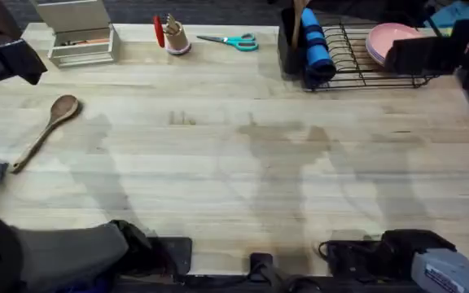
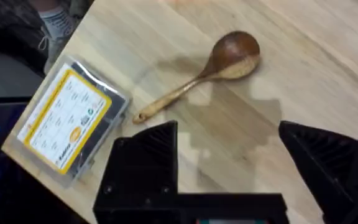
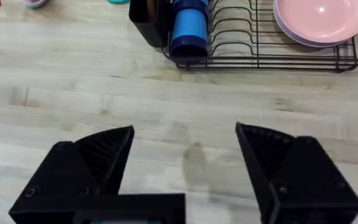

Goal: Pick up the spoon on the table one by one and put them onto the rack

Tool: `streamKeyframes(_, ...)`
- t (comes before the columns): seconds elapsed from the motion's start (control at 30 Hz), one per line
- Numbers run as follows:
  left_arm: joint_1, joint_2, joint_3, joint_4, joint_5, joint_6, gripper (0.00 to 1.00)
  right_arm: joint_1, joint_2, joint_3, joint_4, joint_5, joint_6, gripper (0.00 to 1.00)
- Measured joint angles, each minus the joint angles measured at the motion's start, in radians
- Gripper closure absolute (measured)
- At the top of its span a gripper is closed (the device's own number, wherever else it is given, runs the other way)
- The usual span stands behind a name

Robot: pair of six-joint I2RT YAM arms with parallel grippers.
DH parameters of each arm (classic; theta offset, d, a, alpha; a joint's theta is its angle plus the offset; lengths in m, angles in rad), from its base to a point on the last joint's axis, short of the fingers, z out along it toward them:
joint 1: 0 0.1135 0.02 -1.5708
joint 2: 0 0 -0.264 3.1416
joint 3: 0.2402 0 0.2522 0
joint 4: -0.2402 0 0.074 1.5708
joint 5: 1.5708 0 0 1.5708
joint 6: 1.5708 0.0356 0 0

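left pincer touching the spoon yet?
Apart. In the left wrist view the left pincer hangs open above the table, and bare wood shows between its fingers and the spoon.

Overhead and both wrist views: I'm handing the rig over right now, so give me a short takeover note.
Left end effector: open, empty, hovering near the light-brown wooden spoon lying at the table's left side.
Right end effector: open, empty, over bare tabletop short of the black wire rack.
Done: the rack's black utensil cup already holds one wooden handle.
Left: grasp the spoon and carry it to the rack.
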Motion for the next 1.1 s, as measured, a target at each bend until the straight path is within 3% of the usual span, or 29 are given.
streamKeyframes(0.13, 0.0, 0.06, 0.0, 0.065, 0.0, 0.055, 0.008, 0.0, 0.0, 0.0, 0.0, 0.0, 0.0, 0.006)
streamKeyframes(0.27, 0.0, 0.11, 0.0, 0.125, -0.001, 0.162, 0.008, 0.0, 0.0, 0.0, 0.0, 0.0, 0.0, 0.006)
streamKeyframes(0.3, 0.002, 0.152, 0.0, 0.163, -0.001, 0.243, 0.008, 0.0, 0.0, 0.0, 0.0, 0.0, 0.0, 0.006)
streamKeyframes(0.43, 0.012, 0.23, 0.0, 0.17, -0.001, 0.33, 0.008, 0.0, 0.0, 0.0, 0.0, 0.013, 0.0, 0.006)
streamKeyframes(0.63, 0.042, 0.345, 0.0, 0.168, 0.023, 0.392, 0.008, 0.0, 0.0, 0.0, 0.0, 0.064, 0.0, 0.006)
streamKeyframes(1.1, 0.127, 0.428, 0.0, 0.234, 0.1, 0.506, 0.008, 0.0, 0.0, 0.0, 0.0, 0.087, 0.0, 0.006)
